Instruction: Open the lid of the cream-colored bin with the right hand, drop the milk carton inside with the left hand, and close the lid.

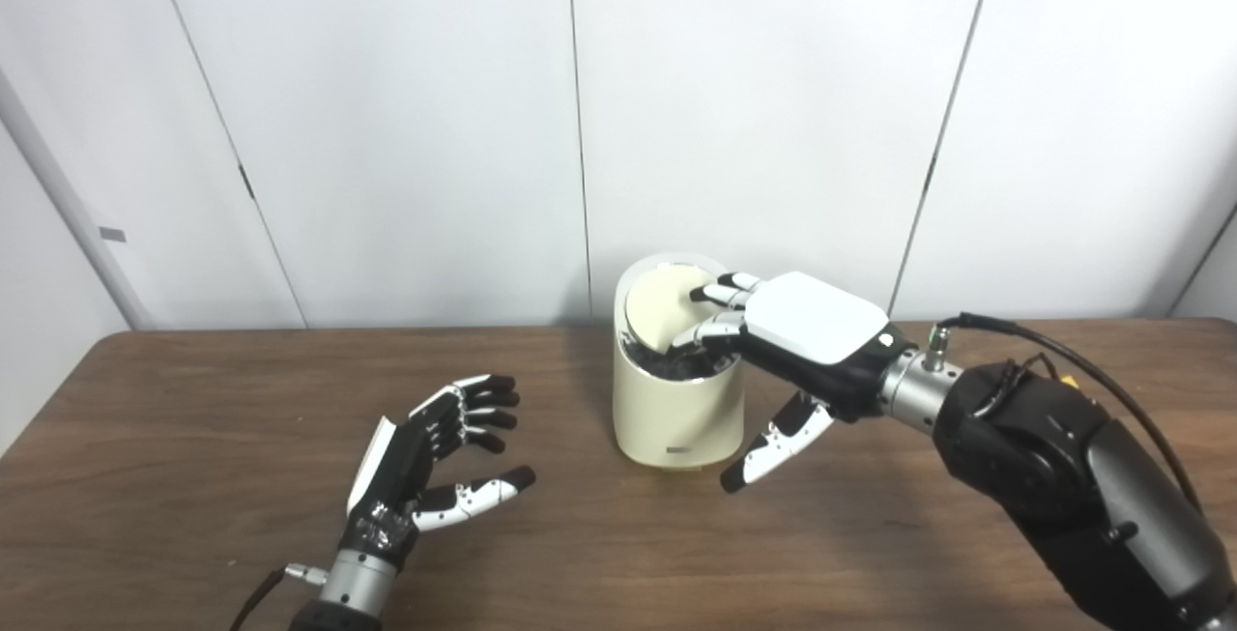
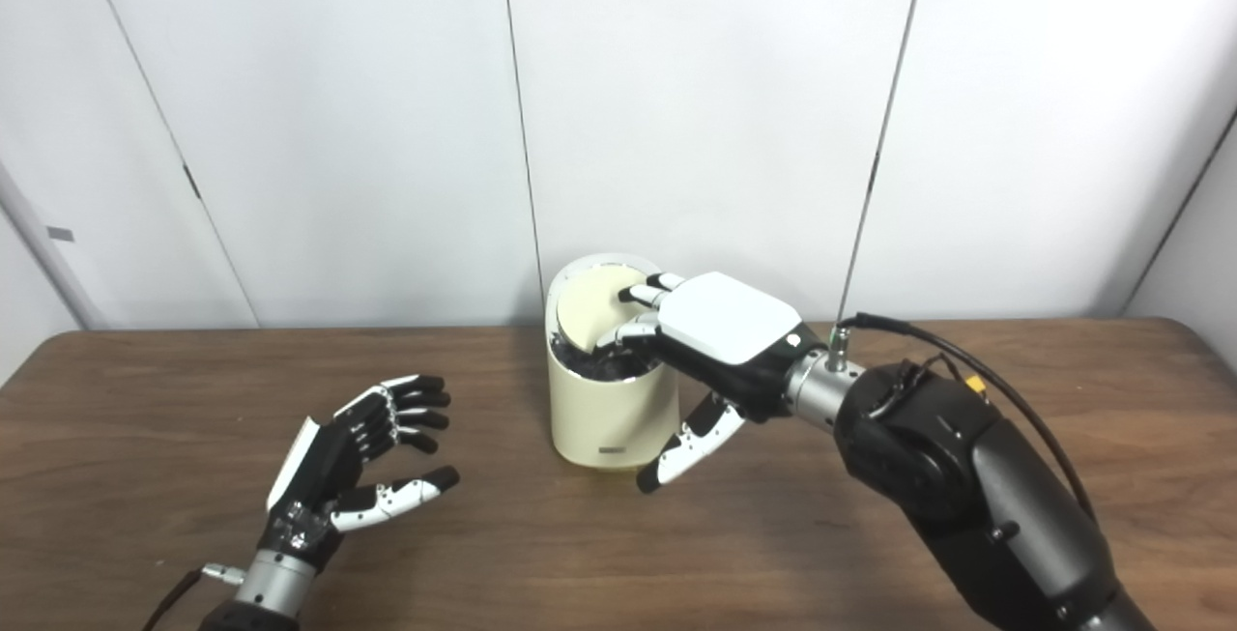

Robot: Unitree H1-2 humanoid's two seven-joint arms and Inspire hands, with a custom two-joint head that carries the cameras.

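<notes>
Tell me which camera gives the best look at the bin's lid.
The left eye view, slightly: the lid shows as a broader tilted cream disc above the bin's dark opening, with the right hand's fingers on its edge. The right eye view shows the same tilted lid, a little narrower.

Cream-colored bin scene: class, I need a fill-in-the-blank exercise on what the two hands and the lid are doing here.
1. The fingers of the ____ hand rest on the bin's lid.
2. The lid of the cream-colored bin is tilted, leaving the bin partly ____.
3. The left hand holds ____, its fingers apart.
4. The bin stands on a brown ____ table.

Missing words: right; open; nothing; wooden
</notes>
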